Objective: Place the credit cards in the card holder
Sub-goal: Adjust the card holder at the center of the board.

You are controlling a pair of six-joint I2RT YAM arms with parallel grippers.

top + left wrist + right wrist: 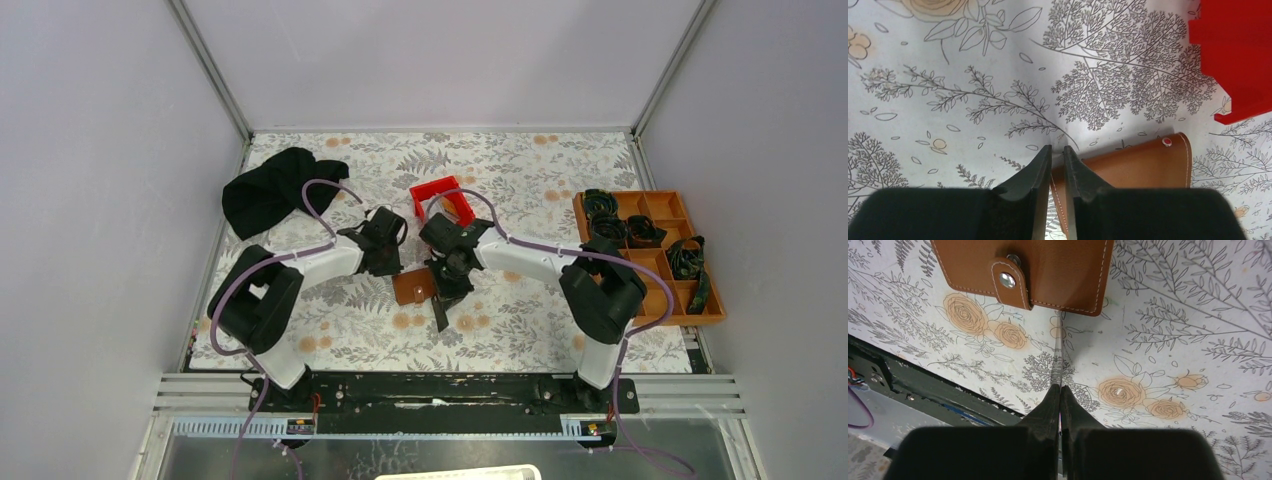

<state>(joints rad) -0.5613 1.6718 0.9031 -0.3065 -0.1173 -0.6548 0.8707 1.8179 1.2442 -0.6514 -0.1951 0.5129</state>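
Note:
The brown card holder (412, 288) lies on the flowered table between my two grippers. In the right wrist view the card holder (1048, 270) shows its tab clasp (1008, 282) lying over its edge. My right gripper (447, 295) (1060, 387) is shut on a thin credit card (1059, 355), seen edge-on, with its tip just short of the holder's stitched edge. In the top view the card (440, 316) looks dark. My left gripper (392, 268) (1058, 149) is almost shut, its tips at the corner of the holder (1138, 165). I cannot tell if it pinches it.
A red bin (440, 198) (1238, 55) stands just behind the grippers. A black cloth (270, 190) lies at the back left. An orange-brown compartment tray (700, 300) with black items sits at the right edge. The table's black front rail (923, 385) is close by.

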